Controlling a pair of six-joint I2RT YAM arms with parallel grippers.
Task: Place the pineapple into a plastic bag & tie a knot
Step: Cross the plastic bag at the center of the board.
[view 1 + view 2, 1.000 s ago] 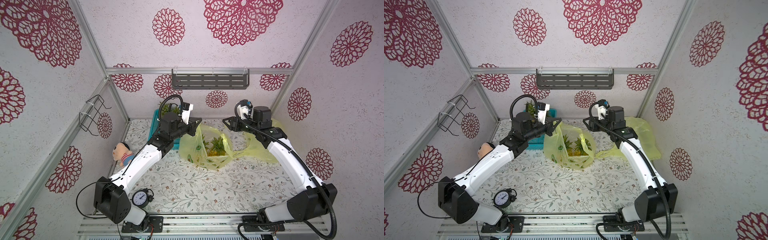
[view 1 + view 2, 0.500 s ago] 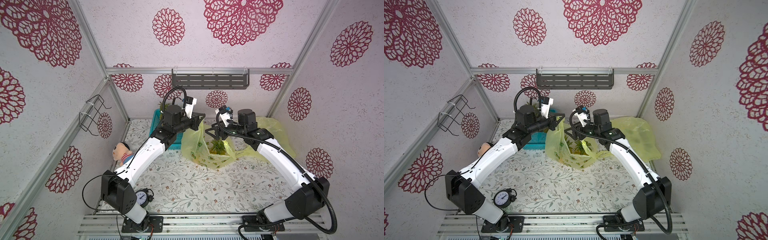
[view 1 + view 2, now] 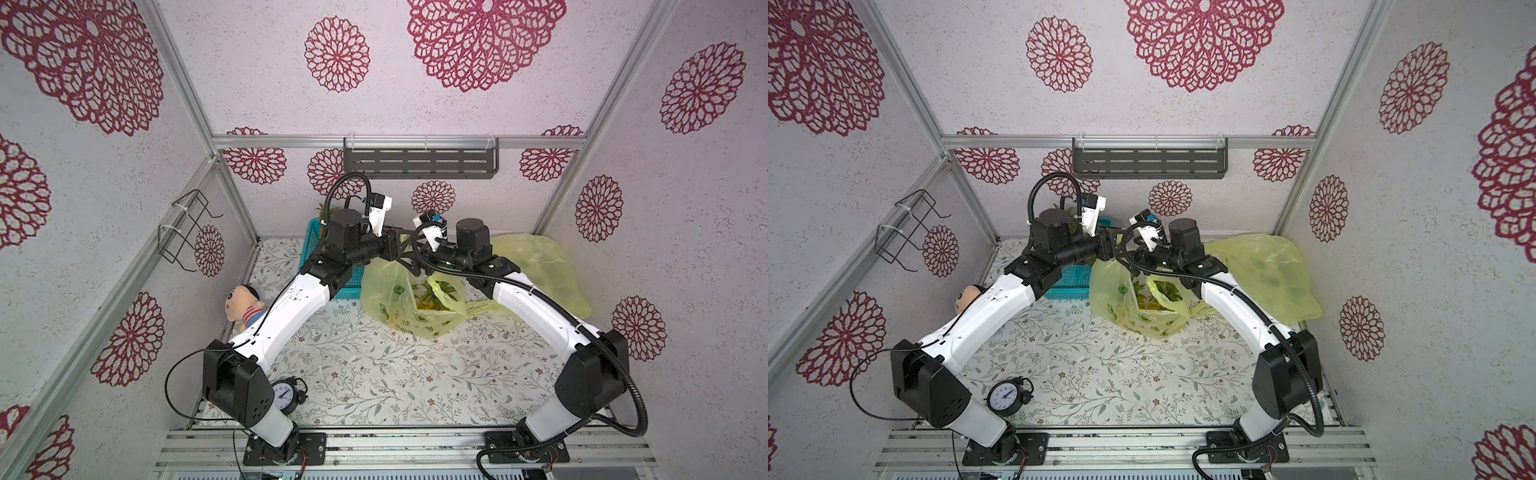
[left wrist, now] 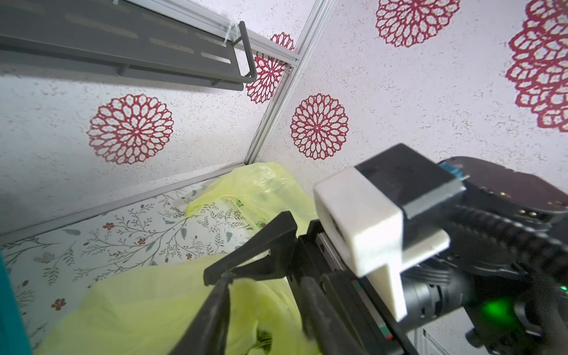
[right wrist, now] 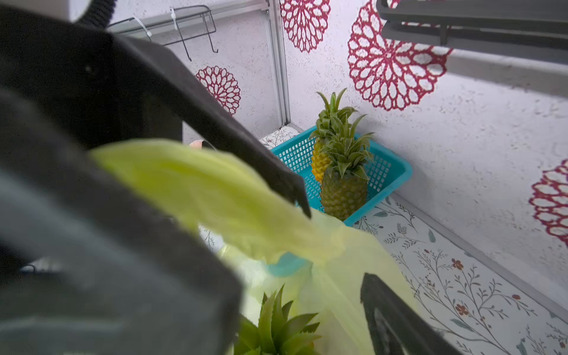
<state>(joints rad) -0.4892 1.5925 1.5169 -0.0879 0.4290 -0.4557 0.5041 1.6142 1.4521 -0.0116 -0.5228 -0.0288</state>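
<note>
Right fingers [image 5: 261,164]: spread wide, nothing gripped. One yellow handle [image 5: 215,190] of the plastic bag [image 3: 395,307] ran through the gap between them, loose against one of them. Left fingers [image 4: 212,319]: parted too, with bag film showing between them. They were blurred, so contact with the film could not be judged. Both pairs met tip to tip above the bag's mouth, nearly touching in both top views.

Pineapple [image 5: 276,329]: inside the bag, which sat on the bench [image 3: 374,374], crown uppermost in the open mouth. No knot yet.

Risks, as judged:
- Neither pair clamped the handle. With nothing pinching it, the film could sag out of the gap and the mouth could slump onto the crown. A closing move would then catch air or a single thin layer.
- The tips were crowded. A closing or crossing move could knock finger against finger, or trap one pair's tip inside the other's.
- Crown leaves stood right under the handles. A loop drawn down there could snag on them and leave the knot slack.
- The bag stood free on the bench. A sideways tug on one handle could tip the fruit or drag the whole bag.
- Beside the bag, under the left arm, sat a teal basket [image 5: 396,172] with two more pineapples [image 5: 344,187]; a wide swing might clip it. Loose spare bags [image 3: 536,266] lay by the right arm and could be swept along.
</note>
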